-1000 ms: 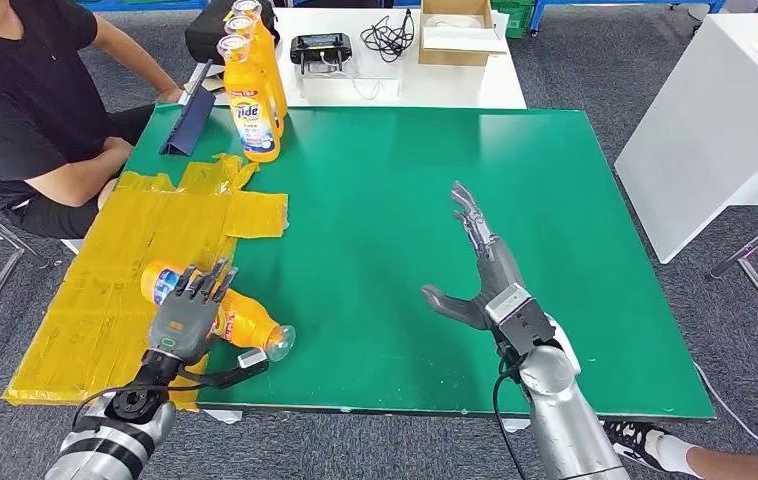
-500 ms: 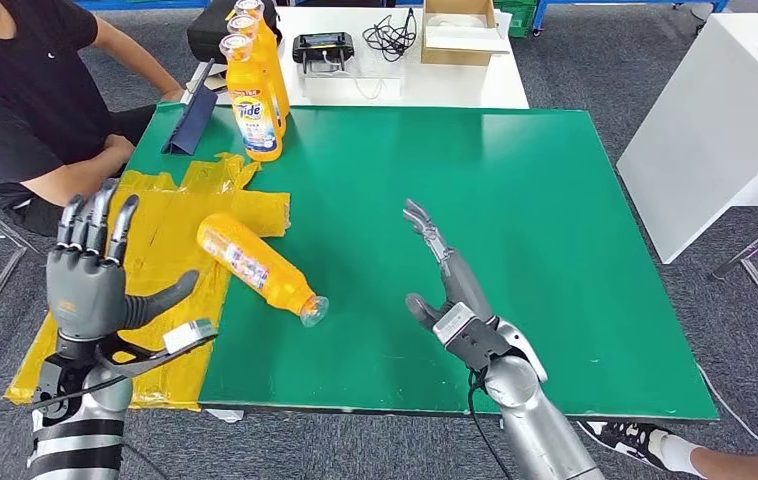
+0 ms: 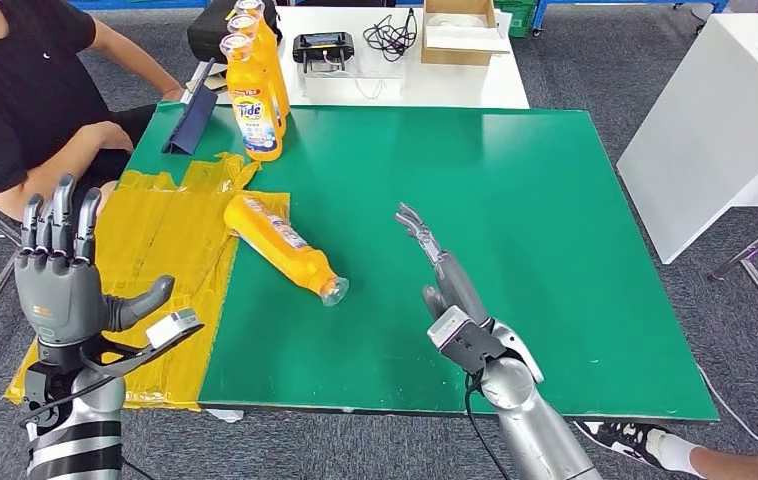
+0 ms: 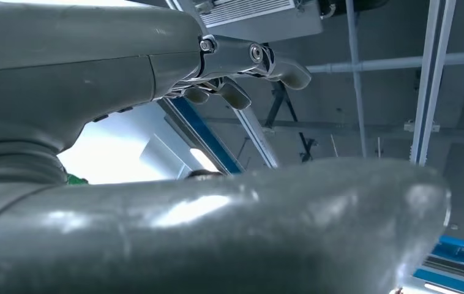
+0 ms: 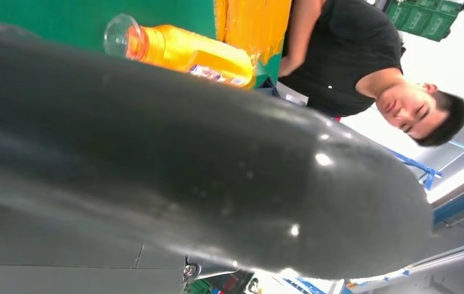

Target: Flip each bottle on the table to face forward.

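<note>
An orange bottle lies on its side on the green table, its clear cap toward the table's front right and its base on the yellow sheet. The same bottle appears in the right wrist view. My left hand is raised off the table's left front corner, palm forward, fingers spread, holding nothing. My right hand is sideways and open on the table just right of the bottle's cap, not touching it. Several upright orange bottles stand in a row at the back left.
A person in black sits at the table's left side, close to my left hand. A blue folder lies at the back left corner. A white table behind holds a controller, cables and a box. Another white table stands right.
The lying bottle has gone from under my left hand toward the table's middle and turned. My left hand let go and rose clear; my right hand shifted left toward the cap.
</note>
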Controlling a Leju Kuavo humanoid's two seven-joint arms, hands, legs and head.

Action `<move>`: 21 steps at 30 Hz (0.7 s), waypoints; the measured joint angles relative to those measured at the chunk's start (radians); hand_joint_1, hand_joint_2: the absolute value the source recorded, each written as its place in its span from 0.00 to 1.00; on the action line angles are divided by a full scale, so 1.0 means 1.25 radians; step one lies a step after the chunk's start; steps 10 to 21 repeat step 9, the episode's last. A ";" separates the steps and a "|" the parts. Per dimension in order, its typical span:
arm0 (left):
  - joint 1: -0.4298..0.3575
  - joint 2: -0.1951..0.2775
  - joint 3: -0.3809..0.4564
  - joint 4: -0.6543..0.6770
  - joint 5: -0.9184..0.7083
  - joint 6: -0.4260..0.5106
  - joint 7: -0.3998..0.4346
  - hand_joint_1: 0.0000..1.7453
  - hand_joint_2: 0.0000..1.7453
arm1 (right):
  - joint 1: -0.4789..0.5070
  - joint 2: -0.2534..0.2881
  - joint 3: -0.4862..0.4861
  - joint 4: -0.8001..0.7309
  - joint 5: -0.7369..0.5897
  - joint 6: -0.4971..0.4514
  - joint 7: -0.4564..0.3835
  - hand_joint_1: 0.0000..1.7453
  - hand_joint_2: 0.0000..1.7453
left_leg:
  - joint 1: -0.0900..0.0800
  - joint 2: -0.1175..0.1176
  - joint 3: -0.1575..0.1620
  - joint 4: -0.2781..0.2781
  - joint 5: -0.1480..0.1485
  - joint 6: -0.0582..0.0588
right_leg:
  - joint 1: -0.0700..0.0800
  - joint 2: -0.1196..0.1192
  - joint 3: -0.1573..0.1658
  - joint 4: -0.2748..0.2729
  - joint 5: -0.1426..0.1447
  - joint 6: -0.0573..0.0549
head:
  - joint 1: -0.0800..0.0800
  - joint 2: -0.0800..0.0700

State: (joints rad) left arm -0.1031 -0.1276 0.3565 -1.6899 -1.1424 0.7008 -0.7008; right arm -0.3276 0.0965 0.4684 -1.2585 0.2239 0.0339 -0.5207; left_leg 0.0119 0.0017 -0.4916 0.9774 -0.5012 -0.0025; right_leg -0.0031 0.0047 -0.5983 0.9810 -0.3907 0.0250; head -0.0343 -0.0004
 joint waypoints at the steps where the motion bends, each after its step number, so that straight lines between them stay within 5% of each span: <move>1: -0.002 -0.001 0.001 0.000 0.024 0.000 0.000 0.00 0.00 | 0.000 0.000 0.000 0.000 -0.001 -0.001 0.000 0.00 0.00 | 0.000 0.000 0.000 0.000 0.000 0.000 | 0.000 0.000 0.000 0.000 0.000 0.000 | 0.000 0.000; 9: -0.052 0.004 -0.006 0.019 0.475 -0.058 0.006 0.00 0.00 | 0.008 0.011 0.007 0.000 0.019 -0.038 -0.013 0.00 0.00 | 0.000 0.000 0.001 0.000 0.000 0.000 | 0.000 0.000 0.000 0.000 0.000 0.000 | 0.000 0.000; 21: -0.052 0.004 -0.006 0.019 0.475 -0.058 0.006 0.00 0.00 | 0.008 0.011 0.007 0.000 0.019 -0.038 -0.013 0.00 0.00 | 0.000 0.000 0.001 0.000 0.000 0.000 | 0.000 0.000 0.000 0.000 0.000 0.000 | 0.000 0.000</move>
